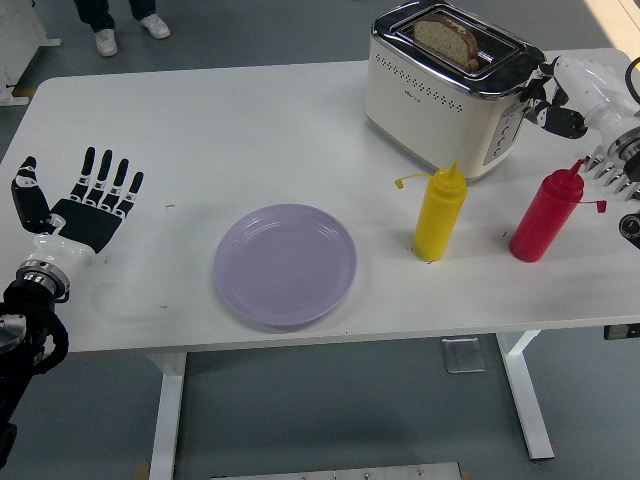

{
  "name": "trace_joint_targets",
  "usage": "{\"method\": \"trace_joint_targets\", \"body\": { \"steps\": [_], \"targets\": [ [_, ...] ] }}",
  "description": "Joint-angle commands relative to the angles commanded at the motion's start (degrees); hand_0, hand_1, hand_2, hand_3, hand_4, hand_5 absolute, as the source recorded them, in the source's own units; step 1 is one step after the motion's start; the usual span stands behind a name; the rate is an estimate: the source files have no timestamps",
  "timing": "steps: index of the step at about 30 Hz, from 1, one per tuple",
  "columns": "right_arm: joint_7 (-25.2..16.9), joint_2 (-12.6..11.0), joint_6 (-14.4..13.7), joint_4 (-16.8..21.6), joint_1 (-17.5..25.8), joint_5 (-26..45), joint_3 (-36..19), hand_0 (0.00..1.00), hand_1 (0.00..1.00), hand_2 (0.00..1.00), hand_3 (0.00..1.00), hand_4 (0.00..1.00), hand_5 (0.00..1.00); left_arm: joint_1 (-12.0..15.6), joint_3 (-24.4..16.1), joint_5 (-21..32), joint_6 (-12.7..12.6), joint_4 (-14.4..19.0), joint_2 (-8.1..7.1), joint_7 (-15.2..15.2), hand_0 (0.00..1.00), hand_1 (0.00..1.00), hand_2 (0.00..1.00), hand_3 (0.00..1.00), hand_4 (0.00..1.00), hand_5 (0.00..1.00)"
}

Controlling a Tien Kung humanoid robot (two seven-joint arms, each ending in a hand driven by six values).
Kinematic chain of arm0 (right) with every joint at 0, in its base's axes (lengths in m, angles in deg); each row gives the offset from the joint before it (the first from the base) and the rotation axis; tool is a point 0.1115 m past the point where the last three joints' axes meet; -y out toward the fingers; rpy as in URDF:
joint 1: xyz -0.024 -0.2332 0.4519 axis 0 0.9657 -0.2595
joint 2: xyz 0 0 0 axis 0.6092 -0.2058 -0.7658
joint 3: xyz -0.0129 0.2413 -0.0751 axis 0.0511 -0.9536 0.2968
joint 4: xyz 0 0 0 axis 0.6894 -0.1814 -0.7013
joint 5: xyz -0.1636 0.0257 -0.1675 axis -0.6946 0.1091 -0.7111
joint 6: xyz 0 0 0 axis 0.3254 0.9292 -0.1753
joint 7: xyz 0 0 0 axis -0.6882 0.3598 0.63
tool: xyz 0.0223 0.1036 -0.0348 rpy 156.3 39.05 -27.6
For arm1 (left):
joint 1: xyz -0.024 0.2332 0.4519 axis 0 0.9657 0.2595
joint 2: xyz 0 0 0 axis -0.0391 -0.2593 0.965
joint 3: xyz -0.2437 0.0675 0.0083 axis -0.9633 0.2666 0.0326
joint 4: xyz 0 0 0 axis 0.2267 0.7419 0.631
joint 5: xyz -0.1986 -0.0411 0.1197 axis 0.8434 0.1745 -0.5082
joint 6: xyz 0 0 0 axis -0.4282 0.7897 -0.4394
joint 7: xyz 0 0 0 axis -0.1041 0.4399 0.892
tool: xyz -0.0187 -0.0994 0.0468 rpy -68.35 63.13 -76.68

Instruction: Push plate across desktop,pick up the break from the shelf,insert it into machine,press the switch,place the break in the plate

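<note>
A cream and chrome toaster [450, 90] stands at the back right of the table. A slice of bread [446, 38] sticks up out of its slot. The lilac plate [285, 263] lies near the front middle, with nothing on it. My right hand [560, 95] hovers just right of the toaster's end, level with its top, its dark fingers loosely curled and holding nothing. My left hand [85, 200] hovers above the table at the far left, fingers spread.
A yellow squeeze bottle [439, 213] and a red squeeze bottle [545, 214] stand in front of the toaster, right of the plate. A person's feet [125, 30] show on the floor beyond the table's far left corner.
</note>
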Motion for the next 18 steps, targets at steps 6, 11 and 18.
{"method": "trace_joint_targets", "body": {
  "steps": [6,11,18],
  "targets": [
    [2.0,-1.83,2.04,3.05,-1.12,-1.36,-2.65,0.413,0.339,0.553,0.481,0.305,0.002,-0.01,0.06,0.01,-0.01,-0.01,-0.01,0.0,0.779,0.748,0.704,0.72,0.779,0.998],
    [3.45,-2.4,3.06,3.93,-4.03,-0.22,-2.49,0.356,0.41,0.57,0.517,0.32,0.002,-0.13,0.29,0.04,-0.02,-0.03,-0.08,0.0,0.777,0.747,0.7,0.718,0.78,0.998],
    [6.57,-1.42,6.32,2.31,-10.73,2.55,0.91,0.337,0.44,0.542,0.58,0.516,0.002,-0.32,0.65,0.11,-0.04,-0.12,-0.23,0.01,0.774,0.742,0.698,0.716,0.779,0.998]
  ]
}}
